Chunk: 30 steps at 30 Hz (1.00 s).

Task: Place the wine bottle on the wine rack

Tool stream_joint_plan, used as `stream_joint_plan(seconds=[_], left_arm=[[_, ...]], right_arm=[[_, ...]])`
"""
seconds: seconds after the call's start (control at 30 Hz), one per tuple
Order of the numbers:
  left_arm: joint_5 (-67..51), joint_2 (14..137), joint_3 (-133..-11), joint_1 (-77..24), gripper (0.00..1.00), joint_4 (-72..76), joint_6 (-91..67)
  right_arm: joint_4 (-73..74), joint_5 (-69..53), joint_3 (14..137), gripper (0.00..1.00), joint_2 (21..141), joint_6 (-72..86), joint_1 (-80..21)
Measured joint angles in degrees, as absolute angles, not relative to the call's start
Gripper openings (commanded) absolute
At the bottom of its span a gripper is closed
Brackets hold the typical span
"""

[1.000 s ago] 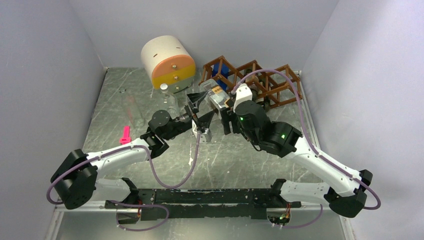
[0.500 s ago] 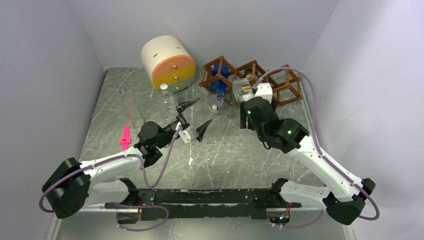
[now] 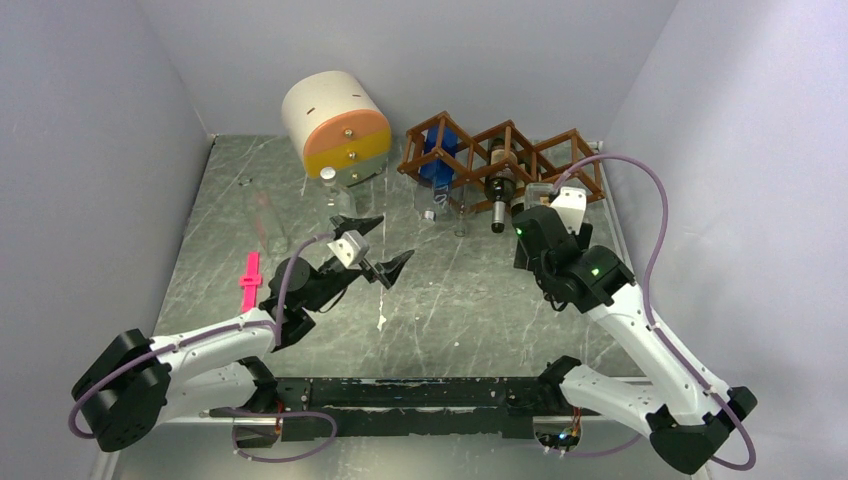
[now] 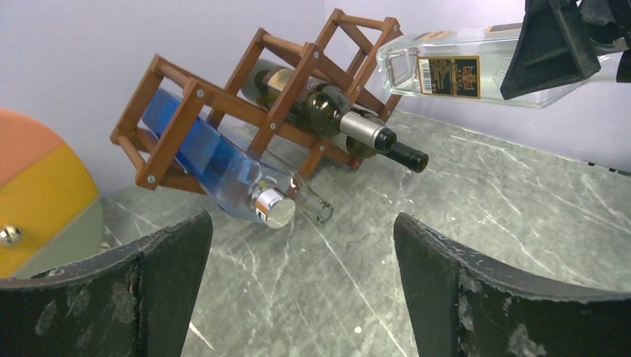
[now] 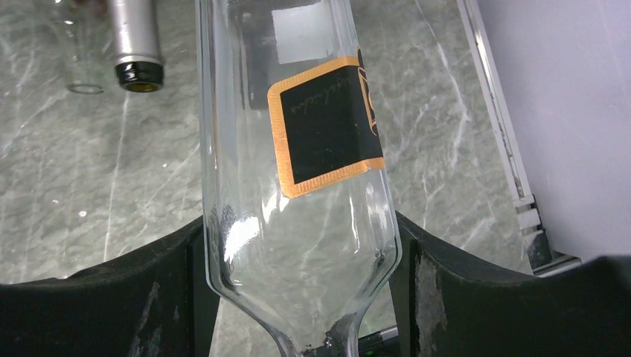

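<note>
The wine bottle (image 5: 298, 186) is clear glass with a black, orange-edged label. My right gripper (image 5: 298, 245) is shut on its shoulder, a finger on each side. From the left wrist the wine bottle (image 4: 446, 71) hangs level in the air by the right end of the wine rack (image 4: 286, 82). In the top view that brown lattice wine rack (image 3: 478, 140) stands at the back right, and my right gripper (image 3: 548, 205) is just in front of its right cell. My left gripper (image 3: 385, 245) is open over mid-table; the left gripper (image 4: 301, 223) holds nothing.
A blue bottle (image 3: 437, 160) lies in the rack's left cell and a dark bottle (image 3: 497, 190) in the middle cell. A round cream-and-orange drawer unit (image 3: 335, 125) stands at the back. A small clear bottle (image 3: 335, 195) and a pink piece (image 3: 249, 270) are on the left.
My right arm has carried the wine bottle rightward along the rack's front, from its left cell to its right end. The left arm has pulled back toward the near left, jaws still apart.
</note>
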<state>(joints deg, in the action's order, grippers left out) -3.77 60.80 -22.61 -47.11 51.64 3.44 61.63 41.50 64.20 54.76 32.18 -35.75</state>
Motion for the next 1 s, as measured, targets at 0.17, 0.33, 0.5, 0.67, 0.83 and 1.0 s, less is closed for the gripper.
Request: stream_joint_plan(seconds=[0.17, 0.33, 0.5, 0.67, 0.83, 1.0], left_arm=[[-2.2, 59.1, -22.6, -47.1, 0.93, 46.7, -0.6], [-1.3, 56.9, -22.6, -47.1, 0.93, 41.5, -3.1], [-1.3, 54.0, -22.6, -47.1, 0.94, 38.0, -4.4], [-1.3, 50.1, -22.4, -47.1, 0.94, 36.4, -5.1], [-1.2, 47.4, -21.6, -47.1, 0.94, 35.0, -5.2], [-1.3, 46.3, -21.5, -47.2, 0.93, 33.8, -5.5]], right_arm=[[60.5, 40.5, 63.2, 0.0, 55.4, 31.6, -30.5], [55.7, 36.8, 60.3, 0.0, 57.0, 28.2, -22.2], [50.5, 31.9, 58.4, 0.0, 59.1, 24.3, -15.3], [45.3, 28.6, 58.4, 0.0, 59.9, 22.4, -12.1], [43.3, 26.4, 58.4, 0.0, 60.1, 21.5, -10.2], [39.6, 24.2, 56.7, 0.0, 60.7, 21.2, -8.5]])
